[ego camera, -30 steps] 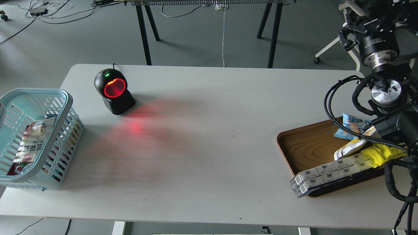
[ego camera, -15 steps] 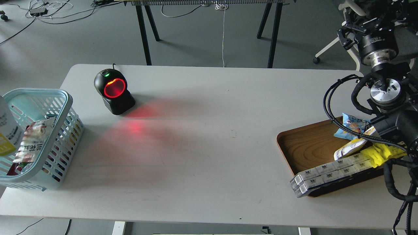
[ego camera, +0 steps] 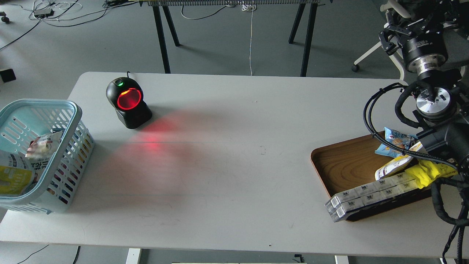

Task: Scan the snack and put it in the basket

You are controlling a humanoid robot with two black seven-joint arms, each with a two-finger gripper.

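Snack (ego camera: 14, 176) already inside basket (ego camera: 71, 110), far left of surface, lying flat-ish. Our left tool barely in view. Right tool (ego camera: 394, 31) far right, well apart; can't tell its grip.

I'm seeing the snack (ego camera: 14, 176) now lying inside the basket (ego camera: 67, 110) at its near left, covering the lower part of the packet (ego camera: 44, 145) already there; half a second ago it was hanging upright over the left rim.

No legible text anywhere.
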